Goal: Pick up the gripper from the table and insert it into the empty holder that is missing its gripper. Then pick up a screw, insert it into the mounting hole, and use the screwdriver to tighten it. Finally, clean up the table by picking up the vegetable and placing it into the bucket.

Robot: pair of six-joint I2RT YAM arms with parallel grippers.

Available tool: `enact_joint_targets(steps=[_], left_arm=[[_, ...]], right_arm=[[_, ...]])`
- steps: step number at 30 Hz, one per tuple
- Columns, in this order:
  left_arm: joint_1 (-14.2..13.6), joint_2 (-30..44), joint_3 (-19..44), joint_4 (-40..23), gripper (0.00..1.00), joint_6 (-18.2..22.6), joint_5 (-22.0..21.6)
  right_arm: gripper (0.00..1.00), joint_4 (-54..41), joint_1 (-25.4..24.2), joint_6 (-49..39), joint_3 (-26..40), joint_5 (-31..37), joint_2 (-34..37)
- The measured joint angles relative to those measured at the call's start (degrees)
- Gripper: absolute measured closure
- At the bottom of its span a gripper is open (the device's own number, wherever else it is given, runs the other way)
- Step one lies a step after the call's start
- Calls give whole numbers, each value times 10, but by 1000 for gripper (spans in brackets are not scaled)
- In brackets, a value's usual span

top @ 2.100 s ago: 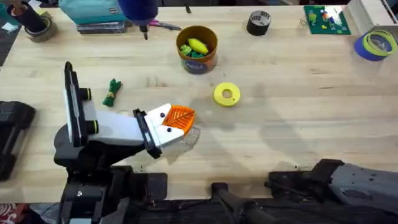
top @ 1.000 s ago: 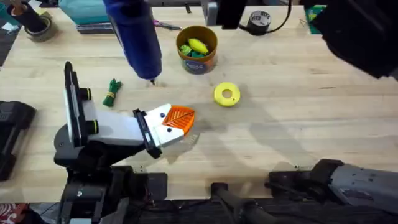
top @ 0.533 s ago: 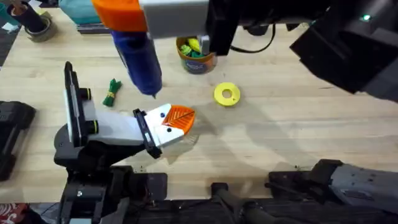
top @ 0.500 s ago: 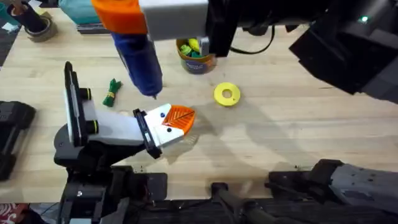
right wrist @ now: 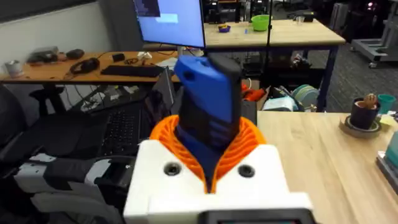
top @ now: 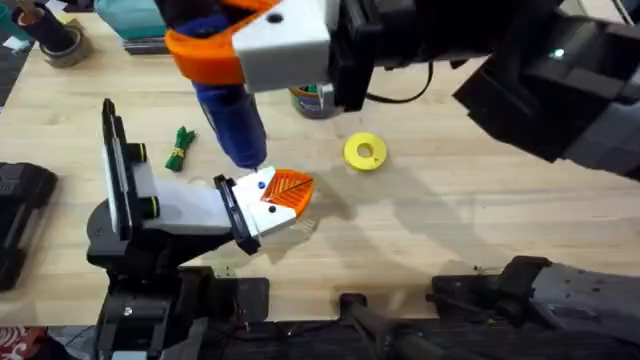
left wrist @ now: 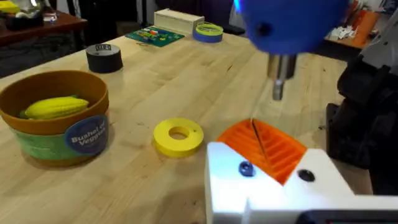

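Observation:
My left arm lies low on the table, its gripper [top: 287, 205] pointing right. The white holder [top: 243, 203] carries the ribbed orange gripper [top: 290, 189], which the left wrist view shows seated in the holder [left wrist: 280, 190] as an orange wedge [left wrist: 268, 148]. A small blue screw [left wrist: 246, 168] sits in the holder's face. My right gripper [top: 250, 45] reaches across from the far right, shut on the blue screwdriver [top: 235, 125]. The screwdriver's thin bit [left wrist: 256, 134] comes down just over the orange piece. The green vegetable [top: 180, 148] lies left of the screwdriver. The bucket [top: 318, 100] is partly hidden behind my right arm.
The bucket [left wrist: 59, 118] holds a yellow toy corn [left wrist: 56, 107]. A yellow disc [top: 364, 152] lies right of the holder. A black tape roll [left wrist: 104, 57] stands farther back, a brown tape roll [top: 62, 42] at the far left corner. The right half of the table has free room.
My right arm has swung in from the far side and brought the screwdriver nearer and lower, its bit now at the holder. The left arm, vegetable and disc have not moved.

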Motion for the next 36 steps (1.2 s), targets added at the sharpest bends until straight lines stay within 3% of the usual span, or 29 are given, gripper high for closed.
enact_joint_targets(steps=[36], left_arm=[[0,0,0,0,989,2,0]], right_arm=[[977,48,7,-35,-55,0,3]])
